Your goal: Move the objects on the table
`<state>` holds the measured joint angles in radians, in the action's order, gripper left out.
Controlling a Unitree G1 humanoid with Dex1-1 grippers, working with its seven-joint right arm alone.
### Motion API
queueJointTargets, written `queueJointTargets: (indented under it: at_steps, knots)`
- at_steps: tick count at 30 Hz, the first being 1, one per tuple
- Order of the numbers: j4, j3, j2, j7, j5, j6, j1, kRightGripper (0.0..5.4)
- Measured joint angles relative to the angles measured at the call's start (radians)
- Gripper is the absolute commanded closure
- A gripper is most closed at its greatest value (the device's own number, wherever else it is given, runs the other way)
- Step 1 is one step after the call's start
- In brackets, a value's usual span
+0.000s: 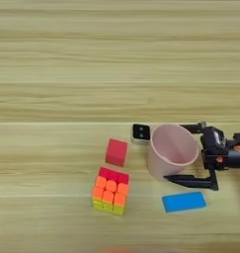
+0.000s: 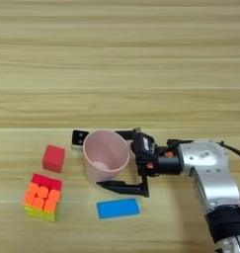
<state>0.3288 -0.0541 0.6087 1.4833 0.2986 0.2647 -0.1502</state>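
right eye view: hand spread around pink cup, seemingly touching.

I can read no words, numbers, labels or brand marks anywhere on what lies before me. The pink cup, the blue bar, the red cube and the colourful puzzle cube all show plain, unmarked surfaces, and the wooden table carries only its grain. A small black and white block beside the cup shows two light squares on its face, but no characters I can make out, and my arm's silver casing bears no legible marking either.
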Motion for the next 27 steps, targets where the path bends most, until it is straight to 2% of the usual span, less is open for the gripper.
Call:
queueJointTargets:
  at_steps: [4, 7, 16, 27]
  knots:
    - [-0.011, 0.000, -0.002, 0.000, 0.001, -0.016, 0.001, 0.93]
    - [-0.017, 0.000, -0.004, -0.001, 0.001, -0.018, 0.003, 1.06]
    - [-0.034, 0.007, -0.011, -0.008, 0.005, -0.037, 0.012, 1.08]
    - [-0.100, 0.079, -0.001, -0.018, 0.067, -0.068, 0.001, 1.08]
